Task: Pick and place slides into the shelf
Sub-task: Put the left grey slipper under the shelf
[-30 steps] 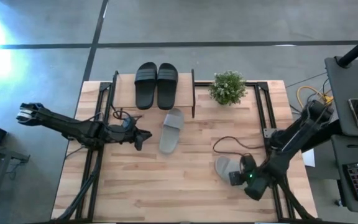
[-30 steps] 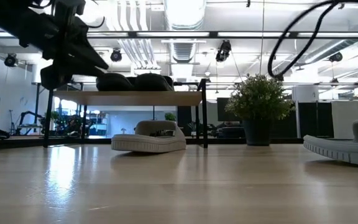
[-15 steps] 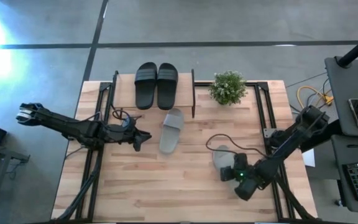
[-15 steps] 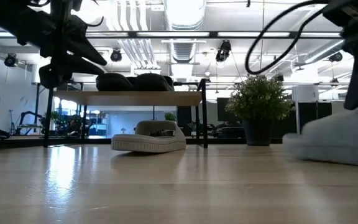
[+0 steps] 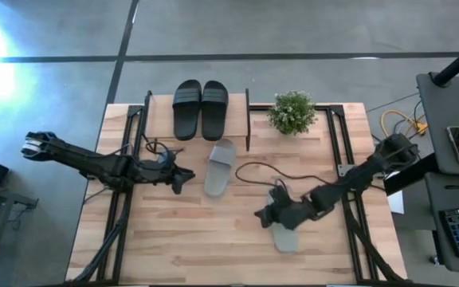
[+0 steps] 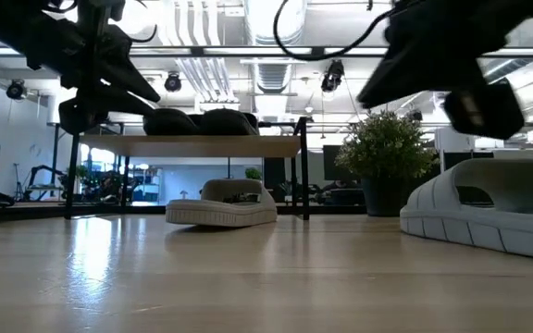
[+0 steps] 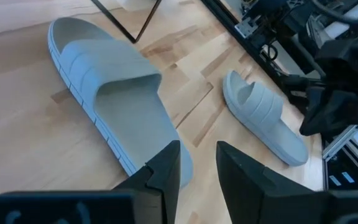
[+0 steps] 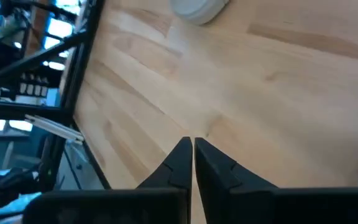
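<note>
The black pair of slides (image 5: 201, 109) lies on the shelf's top board (image 6: 192, 145) at the far side. One light grey slide (image 5: 220, 166) rests sole-down on the table just in front of the shelf (image 5: 248, 119). The other grey slide (image 5: 287, 236) lies sole-down toward the near right and looms large in the low view (image 6: 484, 215). My left gripper (image 5: 183, 177) hovers left of the first grey slide (image 7: 114, 99), slightly open and empty. My right gripper (image 5: 263, 215) is shut and empty above bare wood (image 8: 192, 152), just left of the second slide.
A potted plant (image 5: 292, 112) stands at the far right beside the shelf. A dark cable (image 5: 253, 169) loops over the table's middle. Black metal frames (image 5: 337, 151) run along both table sides. Bare wood lies between the two grey slides.
My right gripper has swung from the table's right side toward its left, passing over the second grey slide. That slide has slid to the left and turned about on the table. My left arm has kept still.
</note>
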### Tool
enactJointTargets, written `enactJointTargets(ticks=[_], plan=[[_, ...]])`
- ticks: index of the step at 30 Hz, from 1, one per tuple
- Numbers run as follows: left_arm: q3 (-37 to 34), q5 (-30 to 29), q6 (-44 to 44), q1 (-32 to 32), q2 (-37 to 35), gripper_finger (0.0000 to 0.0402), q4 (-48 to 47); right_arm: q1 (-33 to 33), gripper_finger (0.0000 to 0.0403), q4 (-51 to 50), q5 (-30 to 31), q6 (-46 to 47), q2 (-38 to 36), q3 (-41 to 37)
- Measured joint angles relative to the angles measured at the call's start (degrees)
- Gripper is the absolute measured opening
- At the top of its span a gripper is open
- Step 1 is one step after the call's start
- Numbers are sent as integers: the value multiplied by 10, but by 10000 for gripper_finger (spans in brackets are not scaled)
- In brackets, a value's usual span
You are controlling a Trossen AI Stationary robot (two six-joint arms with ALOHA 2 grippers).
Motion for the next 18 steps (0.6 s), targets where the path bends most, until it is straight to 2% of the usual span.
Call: enactJointTargets(ticks=[5, 10, 14, 16, 18], plan=[[3, 14, 1, 0, 13, 89, 37, -14, 43, -53, -44, -14, -3, 0], [4, 88, 46, 0, 59, 89, 124, 30, 104, -162, -54, 38, -33, -1], [5, 95, 48, 0, 96, 89, 150, 78, 128, -164, 11, 21, -90, -1], [5, 98, 47, 0, 109, 89, 163, 97, 121, -175, 50, 6, -121, 2], [5, 104, 47, 0, 120, 89, 186, 107, 102, -242, 63, 14, -149, 12]])
